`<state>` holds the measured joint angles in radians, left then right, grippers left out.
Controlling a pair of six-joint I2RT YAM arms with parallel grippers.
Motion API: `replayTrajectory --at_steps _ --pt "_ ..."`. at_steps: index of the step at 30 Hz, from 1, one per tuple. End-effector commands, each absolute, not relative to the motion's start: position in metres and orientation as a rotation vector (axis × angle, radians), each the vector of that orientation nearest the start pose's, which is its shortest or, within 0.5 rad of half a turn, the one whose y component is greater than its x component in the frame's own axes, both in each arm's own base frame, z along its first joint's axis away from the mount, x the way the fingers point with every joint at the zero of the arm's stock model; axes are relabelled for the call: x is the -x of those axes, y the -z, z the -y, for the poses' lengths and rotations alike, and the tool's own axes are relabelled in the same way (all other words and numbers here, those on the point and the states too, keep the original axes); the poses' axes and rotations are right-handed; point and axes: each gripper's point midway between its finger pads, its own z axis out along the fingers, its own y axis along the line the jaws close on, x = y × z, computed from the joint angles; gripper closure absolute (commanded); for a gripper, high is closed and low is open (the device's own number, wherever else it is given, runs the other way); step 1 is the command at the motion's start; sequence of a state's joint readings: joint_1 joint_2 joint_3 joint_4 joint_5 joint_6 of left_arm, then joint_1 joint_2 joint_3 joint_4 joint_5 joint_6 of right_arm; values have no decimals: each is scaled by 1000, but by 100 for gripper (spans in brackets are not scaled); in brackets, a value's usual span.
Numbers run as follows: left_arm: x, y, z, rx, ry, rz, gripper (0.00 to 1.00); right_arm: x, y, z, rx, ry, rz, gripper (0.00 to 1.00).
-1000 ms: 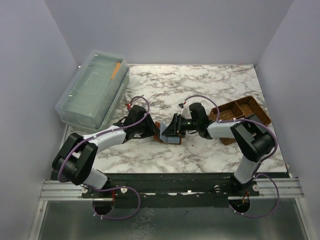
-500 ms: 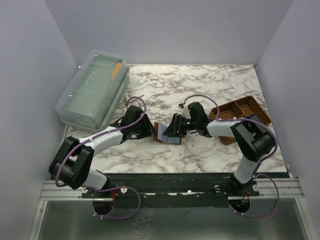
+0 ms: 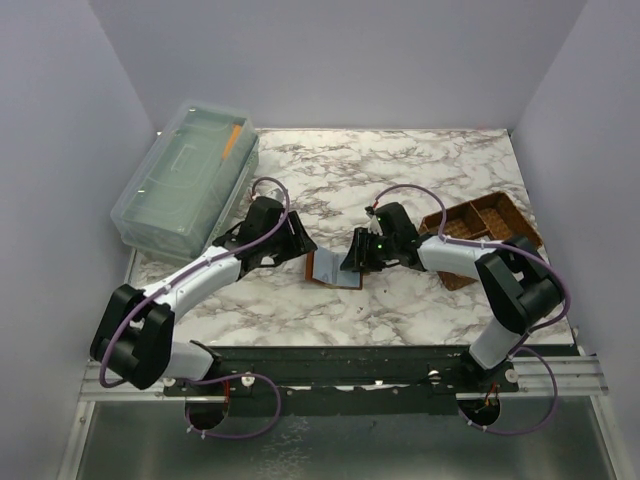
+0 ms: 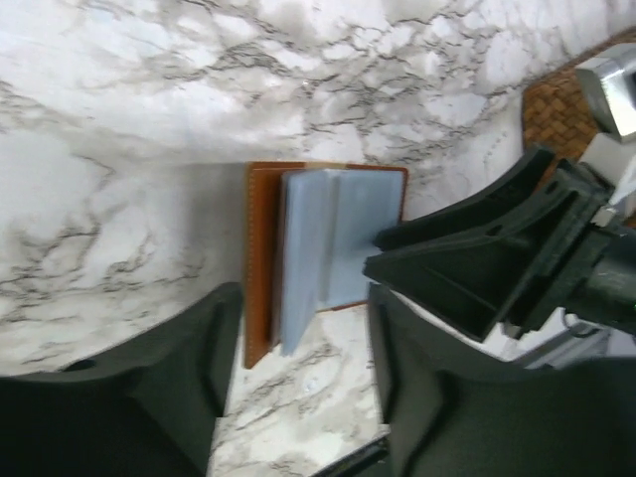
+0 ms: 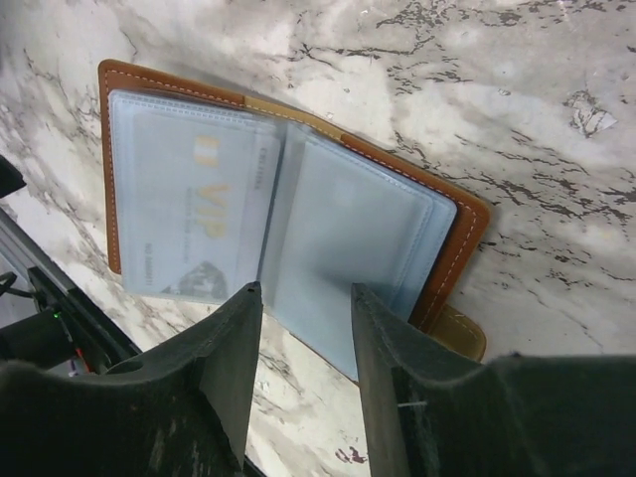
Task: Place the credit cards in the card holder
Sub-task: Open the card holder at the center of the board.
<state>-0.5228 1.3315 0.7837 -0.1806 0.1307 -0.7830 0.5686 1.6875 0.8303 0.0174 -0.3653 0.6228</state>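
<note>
The card holder (image 3: pixel 334 268) lies open on the marble table between my two grippers, tan-brown outside, grey-blue inside. In the right wrist view the card holder (image 5: pixel 457 248) shows clear sleeves, and a grey card marked VIP (image 5: pixel 189 214) sits inside the left sleeve. No loose credit cards are in view. My right gripper (image 5: pixel 305 290) is open, its fingers just over the holder's near edge. My left gripper (image 4: pixel 303 308) is open and empty, a little back from the holder's brown edge (image 4: pixel 260 258). In the top view the left gripper (image 3: pixel 300 245) is left of the holder and the right gripper (image 3: pixel 356 257) is at its right edge.
A brown woven divided basket (image 3: pixel 480 228) stands at the right, behind the right arm; its corner shows in the left wrist view (image 4: pixel 556 109). A clear plastic lidded box (image 3: pixel 185 180) stands at the back left. The table's near edge runs some way in front of the holder.
The left gripper has drawn back up and to the left, away from the holder. The holder now lies flatter and more exposed. The right gripper has shifted slightly right.
</note>
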Motion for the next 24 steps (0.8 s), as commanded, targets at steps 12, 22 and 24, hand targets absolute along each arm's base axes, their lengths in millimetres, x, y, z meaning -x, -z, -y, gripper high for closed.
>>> replayTrajectory --at_steps 12,22,24 --pt "-284 -74 276 171 991 -2517 64 -273 -14 -251 94 -734 -2642 71" --pt "-276 -34 245 315 878 -2609 65 -272 -18 -242 93 -679 -2635 71" --pt "-278 -42 248 301 896 -2593 65 -275 -24 -244 100 -686 -2623 70"
